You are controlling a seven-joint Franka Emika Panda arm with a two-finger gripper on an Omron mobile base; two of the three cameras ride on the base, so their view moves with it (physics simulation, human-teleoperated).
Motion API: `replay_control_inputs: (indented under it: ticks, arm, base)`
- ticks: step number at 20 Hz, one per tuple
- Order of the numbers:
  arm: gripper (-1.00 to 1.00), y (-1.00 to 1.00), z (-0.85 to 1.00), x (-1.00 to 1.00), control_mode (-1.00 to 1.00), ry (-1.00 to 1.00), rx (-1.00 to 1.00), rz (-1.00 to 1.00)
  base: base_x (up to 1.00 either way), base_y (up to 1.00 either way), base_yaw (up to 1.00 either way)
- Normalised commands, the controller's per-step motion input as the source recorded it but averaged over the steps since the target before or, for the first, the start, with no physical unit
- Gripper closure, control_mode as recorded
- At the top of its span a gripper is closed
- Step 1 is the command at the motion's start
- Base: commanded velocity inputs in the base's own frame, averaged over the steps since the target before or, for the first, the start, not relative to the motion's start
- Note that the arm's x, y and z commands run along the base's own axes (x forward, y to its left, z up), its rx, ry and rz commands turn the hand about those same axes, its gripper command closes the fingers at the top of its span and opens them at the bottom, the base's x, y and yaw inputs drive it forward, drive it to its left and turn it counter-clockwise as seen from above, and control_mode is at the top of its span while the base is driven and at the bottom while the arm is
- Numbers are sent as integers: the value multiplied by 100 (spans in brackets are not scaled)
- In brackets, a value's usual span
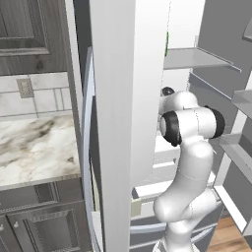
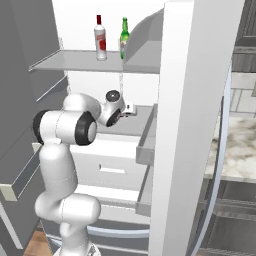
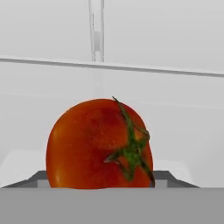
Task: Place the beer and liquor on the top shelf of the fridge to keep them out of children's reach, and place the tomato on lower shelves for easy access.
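Close before the hand camera sits the tomato (image 3: 99, 144), red-orange with a green star-shaped stem turned toward the lens, its lower part cut off by the bottom of that view. Behind it runs a pale grey-white back wall of the fridge (image 2: 80, 22), crossed by a thin horizontal ledge and a narrow vertical rail. Whether the fingers press the tomato or stand apart from it cannot be told, since the fingertips themselves are hidden in every view, so the gripper's state stays undecided.

Up on the top shelf (image 2: 65, 61), seen from the right base camera, the liquor (image 2: 100, 39) stands upright with its red cap and red label, and the beer (image 2: 124, 37) stands upright just beside it, to its right, a slim green bottle. The two are near each other but not touching.

Below that plate, the white arm (image 2: 60, 150) reaches into the open fridge at the level of one of the lower shelves (image 2: 142, 122), its wrist pointing inward over that grey plate. Drawers with pale fronts lie beneath. From the left base camera, the door edge (image 1: 128, 98) blocks much of the interior, and a marble counter (image 1: 34, 147) lies to the left.
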Motion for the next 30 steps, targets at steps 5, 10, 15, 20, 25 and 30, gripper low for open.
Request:
replay_control_inputs:
  ticks: [5,10,15,20,25,30]
  arm:
    - [-100,-1,-5,20,-100,1,0,0]
    - [-100,0,0,-9,-100,5,0,0]
    - [-100,0,0,-49,-100,11,0,0]
    - [-100,0,0,-92,-100,9,-1,0]
    - [-100,0,0,-100,-100,3,-4,4]
    - [-100,0,8,-100,-100,0,-5,11]
  base:
    - [0,0,0]
    - [0,0,0]
    - [0,0,0]
    - [0,0,0]
    - [0,0,0]
    - [0,0,0]
